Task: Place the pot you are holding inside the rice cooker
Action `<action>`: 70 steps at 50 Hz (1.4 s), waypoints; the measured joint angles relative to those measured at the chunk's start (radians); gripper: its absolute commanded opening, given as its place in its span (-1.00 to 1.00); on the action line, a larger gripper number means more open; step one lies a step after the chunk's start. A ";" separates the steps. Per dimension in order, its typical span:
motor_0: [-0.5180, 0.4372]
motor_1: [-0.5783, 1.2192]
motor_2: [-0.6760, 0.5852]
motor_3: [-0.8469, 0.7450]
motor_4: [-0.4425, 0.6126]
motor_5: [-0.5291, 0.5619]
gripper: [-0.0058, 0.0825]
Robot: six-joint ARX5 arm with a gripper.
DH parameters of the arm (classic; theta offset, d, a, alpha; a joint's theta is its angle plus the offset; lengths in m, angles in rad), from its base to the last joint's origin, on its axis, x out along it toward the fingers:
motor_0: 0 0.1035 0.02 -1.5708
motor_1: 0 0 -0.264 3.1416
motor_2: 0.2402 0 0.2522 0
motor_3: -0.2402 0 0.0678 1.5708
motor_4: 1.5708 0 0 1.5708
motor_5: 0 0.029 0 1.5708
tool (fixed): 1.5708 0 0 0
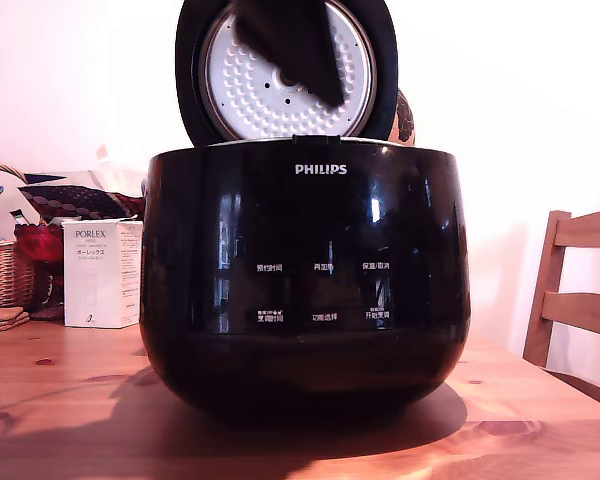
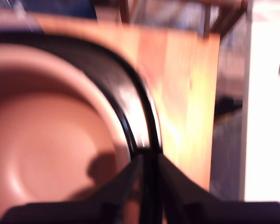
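The rice cooker [image 1: 308, 285] is a big glossy black body with a white PHILIPS logo, standing mid-table with its lid [image 1: 285, 70] raised and the dimpled silver plate showing. A dark piece of my arm [image 1: 290, 45] crosses in front of that plate. The pot does not show in the exterior view; the cooker body hides it. In the blurred wrist view I look down into the pot [image 2: 51, 140], copper-brown inside with a dark glossy rim [image 2: 130, 107]. My gripper [image 2: 147, 156] is shut on that rim, fingers [image 2: 116, 186] pinched together. Pot rim and cooker top cannot be told apart.
The wooden table [image 1: 60, 400] carries a white PORLEX box [image 1: 102, 273] and a wicker basket [image 1: 0, 275] at the exterior view's left. A wooden chair [image 1: 580, 290] stands at its right. Beyond the pot, the wrist view shows the table edge [image 2: 186, 93] and a white surface [image 2: 266, 102].
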 measured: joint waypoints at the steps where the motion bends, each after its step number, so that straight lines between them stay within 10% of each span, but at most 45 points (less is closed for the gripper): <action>1: 0.000 -0.002 0.007 0.003 0.005 0.000 -0.79; 35: 0.057 -0.041 0.049 0.044 -0.035 -0.077 -0.92; 70: 0.344 -0.325 0.049 0.000 -0.256 -0.187 -0.92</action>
